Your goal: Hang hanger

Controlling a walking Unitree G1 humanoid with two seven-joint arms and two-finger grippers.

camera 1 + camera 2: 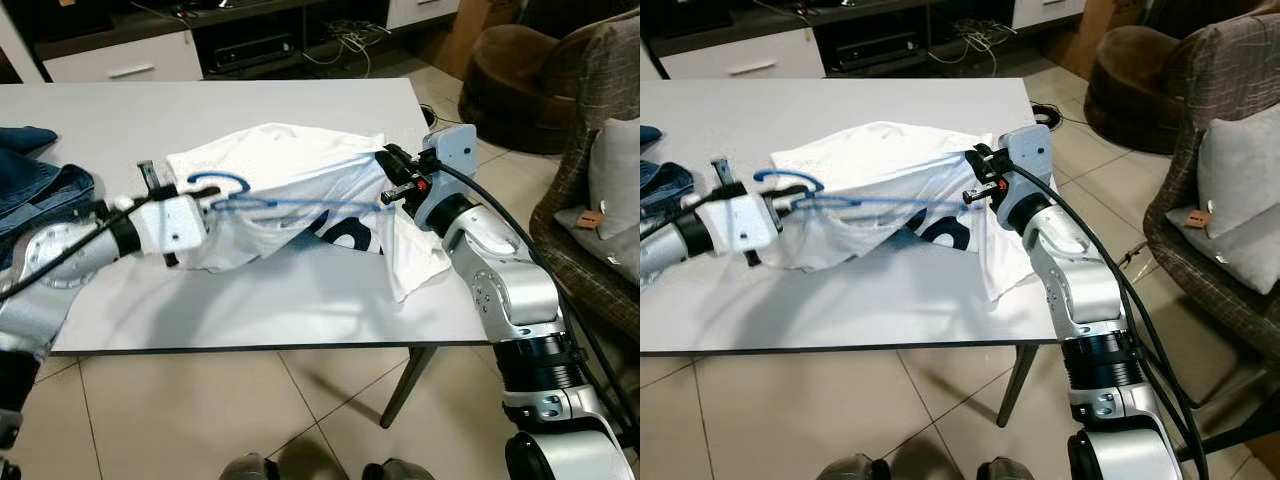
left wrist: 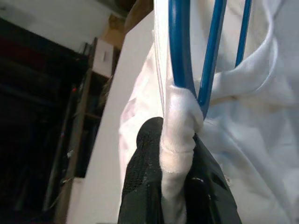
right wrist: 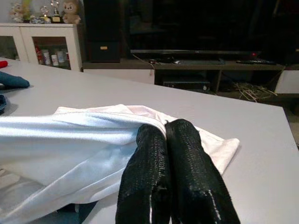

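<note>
While a white T-shirt with a dark print (image 1: 300, 195) lies spread across the pale rectangular tabletop (image 1: 250, 110), a blue wire hanger (image 1: 262, 203) sits threaded inside it, its hook poking out at the robot's left. The left gripper (image 2: 180, 154) pinches a bunched fold of shirt fabric together with the hanger wire. The right gripper (image 3: 166, 135) has its fingers pressed closed on the shirt's opposite edge. Folded denim clothing (image 1: 35, 175) rests at the table's left edge.

Blue hanger (image 1: 262, 204) inside white shirt (image 1: 300, 190)
</note>
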